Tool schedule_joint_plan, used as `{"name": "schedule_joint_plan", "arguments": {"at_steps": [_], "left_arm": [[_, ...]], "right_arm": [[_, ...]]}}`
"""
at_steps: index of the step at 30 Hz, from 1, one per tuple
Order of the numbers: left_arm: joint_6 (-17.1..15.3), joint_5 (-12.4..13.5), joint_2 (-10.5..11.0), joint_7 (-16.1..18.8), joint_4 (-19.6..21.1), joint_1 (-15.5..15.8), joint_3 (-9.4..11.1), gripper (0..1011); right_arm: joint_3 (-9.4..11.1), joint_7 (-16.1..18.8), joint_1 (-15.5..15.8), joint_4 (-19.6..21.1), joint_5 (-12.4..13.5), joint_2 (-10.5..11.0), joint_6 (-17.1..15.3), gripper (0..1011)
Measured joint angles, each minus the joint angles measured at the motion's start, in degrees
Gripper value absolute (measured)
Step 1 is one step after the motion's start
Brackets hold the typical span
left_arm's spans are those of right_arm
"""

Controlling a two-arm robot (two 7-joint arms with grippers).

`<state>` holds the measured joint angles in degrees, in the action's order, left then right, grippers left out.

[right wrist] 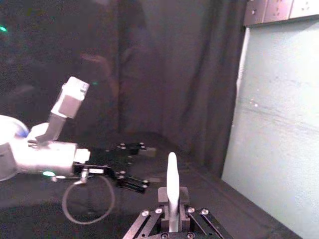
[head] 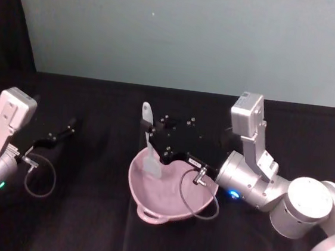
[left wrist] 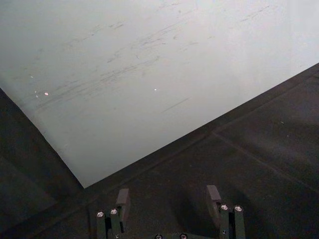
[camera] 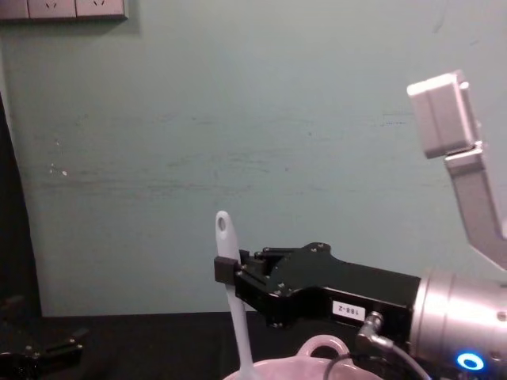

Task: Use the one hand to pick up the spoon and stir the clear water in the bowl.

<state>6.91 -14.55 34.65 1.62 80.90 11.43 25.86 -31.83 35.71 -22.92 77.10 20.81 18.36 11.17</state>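
– Right gripper (camera: 227, 269): how do the jaws stand?
– Clamped on the spoon (camera: 234, 310), partway down the handle. The holed end stands up toward 12 o'clock, and the head hangs down into the bowl (head: 162, 204).
– Where in the bowl?
– In the head view the spoon's head sits at about 10 o'clock, inside the rim. The arm reaches in from 3 o'clock.
– And the bowl itself?
– Mid-table (head: 85, 225), with its loop handle near 7 o'clock.
– Left gripper (left wrist: 168, 199)?
– Jaws spread, holding nothing. It is out at 9 o'clock from the bowl, well apart.
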Motion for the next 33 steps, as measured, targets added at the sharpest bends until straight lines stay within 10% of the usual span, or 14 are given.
{"name": "schedule_joint_plan", "arguments": {"at_steps": [10,20,33], "left_arm": [[0.00,0.00,0.00,0.00,0.00,0.00,0.00,1005],[0.00,0.00,0.00,0.00,0.00,0.00,0.00,1005],[0.00,0.00,0.00,0.00,0.00,0.00,0.00,1005]], "right_arm": [[1.87,-2.94,-1.22,-2.85,-2.01,-0.50,1.35,118],[5.39,-4.56,3.89,4.04,-1.88,3.80,-0.77,118],[3.71,-2.18,6.40,7.98,0.00,3.87,-2.21,118]]}}
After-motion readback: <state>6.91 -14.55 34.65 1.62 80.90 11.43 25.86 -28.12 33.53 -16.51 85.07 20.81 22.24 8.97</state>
